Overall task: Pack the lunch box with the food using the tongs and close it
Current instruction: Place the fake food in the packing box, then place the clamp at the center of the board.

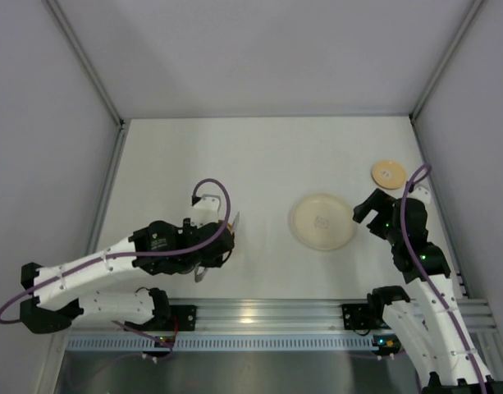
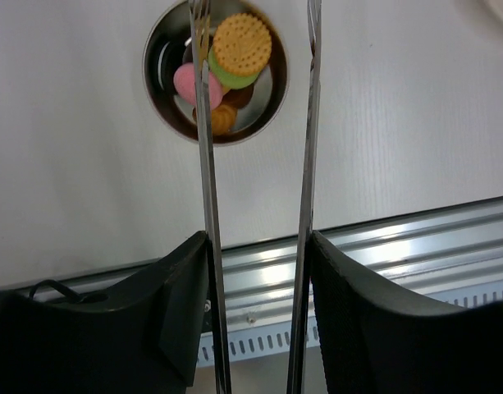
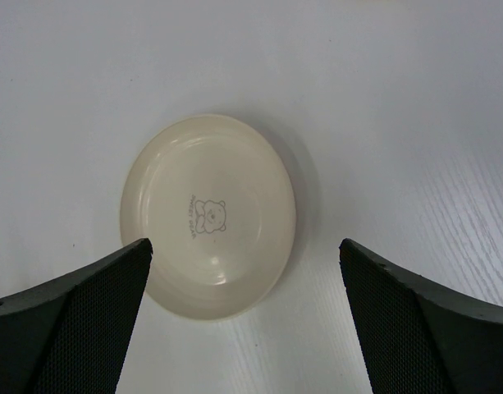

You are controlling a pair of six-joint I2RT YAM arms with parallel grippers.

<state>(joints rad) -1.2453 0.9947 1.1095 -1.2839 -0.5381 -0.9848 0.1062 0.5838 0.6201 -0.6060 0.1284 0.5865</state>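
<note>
On the white bench, just beyond the aluminium rail at its near edge: small round shiny steel pot, upright and uncovered. Inside, a heap of small bite-sized food pieces: round tan biscuit on top, over a green piece, beside a pink piece, with a brown piece and an orange piece lower down. Dark steel wall bare on the left of the heap.

Above the pot, slim silvery metal tongs, two thin arms parallel and apart; one tip over the pot's mouth beside the biscuit, the other outside the right rim, over bare bench. Cannot tell whether either tip touches anything. Pinched from outside by the left jaws, black fingers pressed one against each arm.

To the right, apart from the pot: wide pale round plate, flat on the bench, small bear print at its centre. Farther right and back, near the right wall: flat round tan wooden lid, apart from plate and pot. Just right of the plate, right jaws spread wide, gripping nothing.

Open bench behind pot and plate up to the back wall; left wall beside the left arm; rail close in front.
</note>
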